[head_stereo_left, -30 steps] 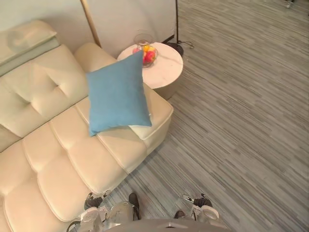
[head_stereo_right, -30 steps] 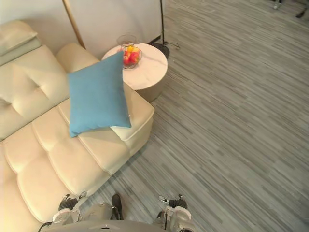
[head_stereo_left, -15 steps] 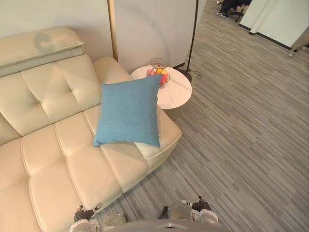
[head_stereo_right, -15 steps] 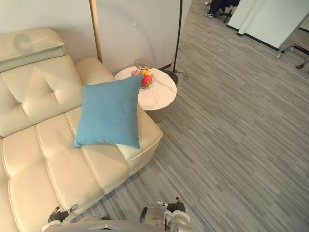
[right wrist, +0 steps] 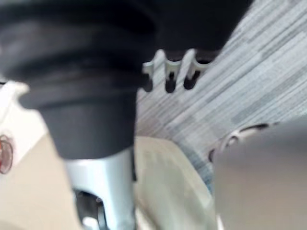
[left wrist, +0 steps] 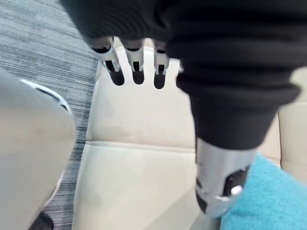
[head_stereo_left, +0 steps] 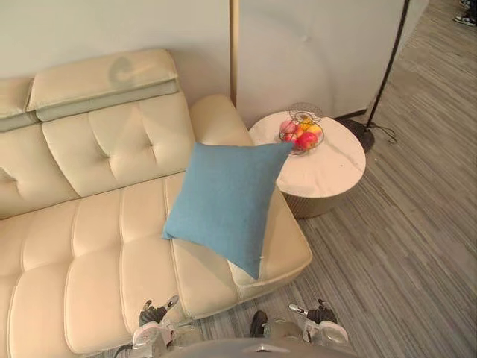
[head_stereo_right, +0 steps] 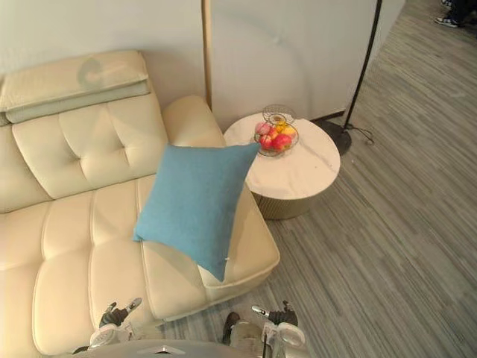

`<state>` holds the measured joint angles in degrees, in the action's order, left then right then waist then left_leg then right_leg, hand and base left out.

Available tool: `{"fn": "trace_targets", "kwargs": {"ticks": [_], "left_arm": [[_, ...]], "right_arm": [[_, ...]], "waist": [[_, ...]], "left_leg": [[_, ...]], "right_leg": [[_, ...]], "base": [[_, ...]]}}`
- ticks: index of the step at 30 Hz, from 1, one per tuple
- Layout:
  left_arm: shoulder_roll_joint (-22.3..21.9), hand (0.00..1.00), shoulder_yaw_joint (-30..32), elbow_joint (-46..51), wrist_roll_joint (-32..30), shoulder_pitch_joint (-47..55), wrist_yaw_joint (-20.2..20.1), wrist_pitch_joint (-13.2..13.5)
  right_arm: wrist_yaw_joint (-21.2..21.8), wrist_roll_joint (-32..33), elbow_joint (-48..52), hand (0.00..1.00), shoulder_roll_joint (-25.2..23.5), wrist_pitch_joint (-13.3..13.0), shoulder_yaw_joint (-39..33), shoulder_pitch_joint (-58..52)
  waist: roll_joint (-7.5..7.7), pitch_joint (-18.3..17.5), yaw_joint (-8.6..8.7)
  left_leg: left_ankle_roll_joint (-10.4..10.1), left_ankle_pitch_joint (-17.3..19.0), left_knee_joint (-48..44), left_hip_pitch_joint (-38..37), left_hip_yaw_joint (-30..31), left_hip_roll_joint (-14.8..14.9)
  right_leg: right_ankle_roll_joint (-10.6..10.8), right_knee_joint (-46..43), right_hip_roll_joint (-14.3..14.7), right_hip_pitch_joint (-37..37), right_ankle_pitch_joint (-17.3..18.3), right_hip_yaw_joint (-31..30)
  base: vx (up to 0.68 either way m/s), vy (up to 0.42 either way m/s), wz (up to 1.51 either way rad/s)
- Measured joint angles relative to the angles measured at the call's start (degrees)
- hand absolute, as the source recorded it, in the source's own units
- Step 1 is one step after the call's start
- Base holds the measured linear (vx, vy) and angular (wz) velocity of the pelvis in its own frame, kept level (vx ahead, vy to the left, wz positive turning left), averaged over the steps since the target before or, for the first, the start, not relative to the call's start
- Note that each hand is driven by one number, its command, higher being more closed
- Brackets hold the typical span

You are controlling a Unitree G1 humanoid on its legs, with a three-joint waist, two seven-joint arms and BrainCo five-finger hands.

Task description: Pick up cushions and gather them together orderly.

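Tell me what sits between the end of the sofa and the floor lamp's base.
A round white side table carrying a wire fruit bowl stands between sofa and lamp base, in both eye views.

The cushion (head_stereo_left: 227, 201) lies on the right end of the sofa (head_stereo_left: 97, 246), with one corner up by the arm. A side table (head_stereo_left: 332, 170) stands just beside that end. A fruit bowl (head_stereo_left: 301, 134) sits near the side table's back edge. A lamp (head_stereo_left: 363, 136) stands behind the side table.
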<state>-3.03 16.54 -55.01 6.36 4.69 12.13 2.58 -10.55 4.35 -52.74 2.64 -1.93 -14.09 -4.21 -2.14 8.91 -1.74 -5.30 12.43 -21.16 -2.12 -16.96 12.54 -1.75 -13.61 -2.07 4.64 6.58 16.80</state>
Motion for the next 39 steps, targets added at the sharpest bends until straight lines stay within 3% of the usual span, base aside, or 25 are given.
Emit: {"fn": "trace_targets", "kwargs": {"ticks": [4, 12, 15, 19, 22, 27, 31, 39], "left_arm": [[1.0, 0.0, -2.0, -1.2, -1.0, -0.1, -0.2, -0.1], [2.4, 0.0, -3.9, -2.4, -2.1, -0.2, -0.5, -0.3], [2.6, 0.0, -4.2, -2.3, -2.0, -0.2, -0.5, -0.3], [3.5, 0.0, -4.3, -1.6, -2.0, 0.7, -0.5, -0.3], [4.7, 0.0, -4.4, 2.0, -1.8, 1.4, -0.2, -0.4], [6.9, 0.0, -4.3, 7.0, -1.4, 1.7, 0.2, -0.3], [7.8, 0.0, -4.4, 9.5, -1.4, 1.0, 0.3, -0.2], [8.8, 0.0, -6.7, 13.5, -0.7, -2.9, 1.4, 0.0]], "right_arm": [[0.1, 0.0, -0.4, 0.0, -0.5, 0.5, -1.4, -0.3], [0.0, 1.0, -2.2, 0.0, -1.1, 0.5, -2.9, -0.2], [-0.2, 2.6, 0.5, 0.0, -1.4, 0.6, -2.7, -0.3], [-0.7, 3.1, 14.7, 0.0, -2.3, 0.4, -1.6, -3.0], [-0.9, 3.1, 25.3, 0.0, -1.7, -1.1, -1.7, -3.6], [-0.9, 3.0, 29.9, 0.0, 0.3, -1.8, -0.5, -3.2], [-0.6, 3.0, 29.9, 0.0, 2.7, -1.8, 3.0, -1.3], [0.0, 3.0, 29.7, 0.0, 3.0, -1.8, 7.3, 6.2]], "waist": [[0.53, -1.4, 0.44], [1.29, -2.2, 0.56], [1.36, -2.2, 0.44], [1.48, -2.2, 1.05], [2.5, -2.3, 1.52], [3.12, -2.7, 1.46], [2.73, -2.9, 1.41], [2.03, -1.8, 0.54]], "left_leg": [[-0.7, -3.7, 12.0, -2.6, -1.4, -2.4], [1.1, -5.7, 15.6, -5.2, -1.6, -6.5], [1.2, -5.7, 16.9, -5.0, -1.6, -7.0], [1.2, -5.7, 19.2, -6.0, -1.9, -7.1], [1.2, -6.1, 19.6, -5.8, -2.5, -7.3], [0.9, -6.3, 20.4, -5.6, -3.3, -7.6], [0.7, -6.6, 20.4, -4.3, -3.2, -7.9], [1.5, -7.2, 18.9, 1.2, -0.8, -8.7]], "right_leg": [[1.5, 4.3, 0.4, -0.8, -2.6, -0.2], [3.2, 11.3, -1.5, -4.9, -7.1, -2.3], [3.2, 13.2, -1.3, -4.9, -8.9, -2.7], [3.3, 14.8, -0.5, -4.6, -10.8, -4.4], [3.4, 16.6, -0.7, -4.5, -12.4, -5.8], [3.7, 17.2, -0.6, -3.7, -12.9, -7.3], [4.2, 17.6, -0.7, -2.3, -13.8, -8.2], [3.6, 17.5, -1.2, 1.6, -14.9, -6.8]], "base": [[0.1, 0.078, 0.04], [0.0, 0.113, 0.02], [-0.1, 0.043, -0.05], [-0.13, -0.004, -0.18], [-0.18, -0.027, -0.18], [-0.1, -0.02, -0.12], [-0.04, -0.004, -0.08], [0.01, 0.008, 0.12]]}}
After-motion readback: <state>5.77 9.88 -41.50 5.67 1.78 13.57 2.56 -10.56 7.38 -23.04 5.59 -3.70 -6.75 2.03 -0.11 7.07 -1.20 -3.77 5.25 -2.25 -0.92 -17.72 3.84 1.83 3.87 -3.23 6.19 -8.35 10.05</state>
